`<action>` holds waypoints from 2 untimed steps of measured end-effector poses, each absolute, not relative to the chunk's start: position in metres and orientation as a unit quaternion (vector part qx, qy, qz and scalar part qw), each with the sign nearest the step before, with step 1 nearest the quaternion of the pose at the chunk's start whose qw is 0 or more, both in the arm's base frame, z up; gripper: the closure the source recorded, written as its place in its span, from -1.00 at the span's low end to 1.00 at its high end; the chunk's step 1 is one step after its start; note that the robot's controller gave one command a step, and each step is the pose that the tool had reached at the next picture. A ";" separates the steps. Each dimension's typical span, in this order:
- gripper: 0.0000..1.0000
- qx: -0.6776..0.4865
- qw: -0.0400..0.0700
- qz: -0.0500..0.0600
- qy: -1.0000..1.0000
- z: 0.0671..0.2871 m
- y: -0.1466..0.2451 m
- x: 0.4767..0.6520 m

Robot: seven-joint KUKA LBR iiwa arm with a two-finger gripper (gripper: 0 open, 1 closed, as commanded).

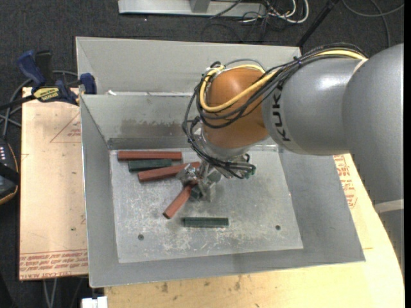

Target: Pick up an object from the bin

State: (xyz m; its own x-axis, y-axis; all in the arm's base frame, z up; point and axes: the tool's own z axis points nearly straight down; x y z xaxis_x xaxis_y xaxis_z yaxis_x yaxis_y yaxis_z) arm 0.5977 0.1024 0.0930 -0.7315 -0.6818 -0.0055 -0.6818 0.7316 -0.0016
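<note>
Where the reddish-brown bar (178, 203) lies slantwise near the middle of the bin (263, 226), its upper end sits right at the claw (200, 186), and its lower end runs free toward the view's lower left. Its long axis therefore points down and leftward from the claw, so I judge a grasp must close across that slant, near the upper tip. Whether the claw is released or clenched I cannot tell. A dark green bar (204, 221) lies level just below, apart from both. Farther up and left, by the back wall, three more bars (153, 164) lie close together.
</note>
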 end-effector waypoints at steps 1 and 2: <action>1.00 -0.366 0.003 0.000 0.931 0.107 0.103 0.598; 1.00 -0.365 0.003 0.000 0.931 0.134 0.104 0.600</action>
